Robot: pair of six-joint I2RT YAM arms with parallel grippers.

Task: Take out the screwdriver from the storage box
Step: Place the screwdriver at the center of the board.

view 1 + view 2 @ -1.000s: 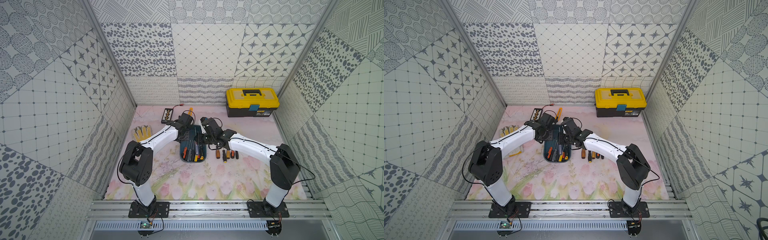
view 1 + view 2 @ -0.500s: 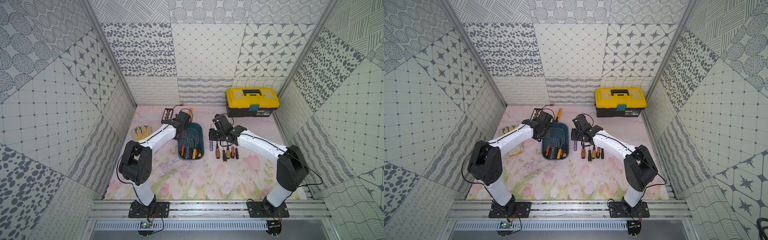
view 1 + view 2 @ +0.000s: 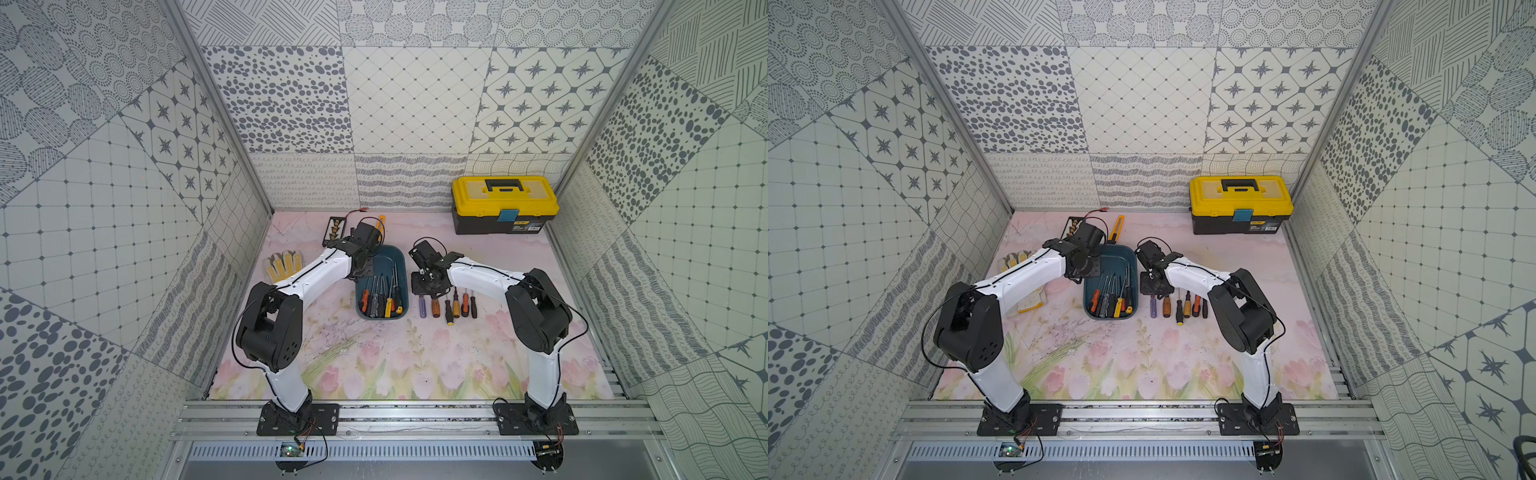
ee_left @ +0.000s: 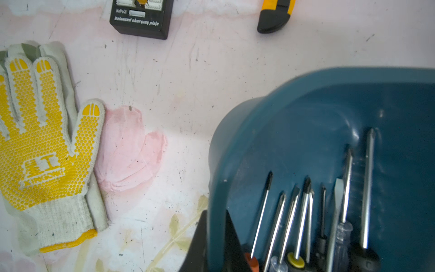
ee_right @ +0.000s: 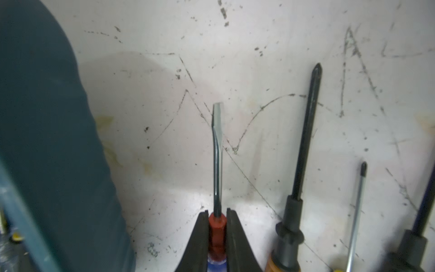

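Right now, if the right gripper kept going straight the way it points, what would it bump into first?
Probably just the bare table. The right gripper, shut on the flat-blade screwdriver, faces open mat beside the storage box, though depth is unclear.

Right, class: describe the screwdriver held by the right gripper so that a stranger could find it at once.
Find the teal storage box mid-table; a row of screwdrivers lies just beside it on the mat. The held screwdriver is the row's nearest to the box, clamped in the right gripper. Unlike its orange-and-black neighbours, it has a purple-blue handle, a red collar and a flat blade tip.
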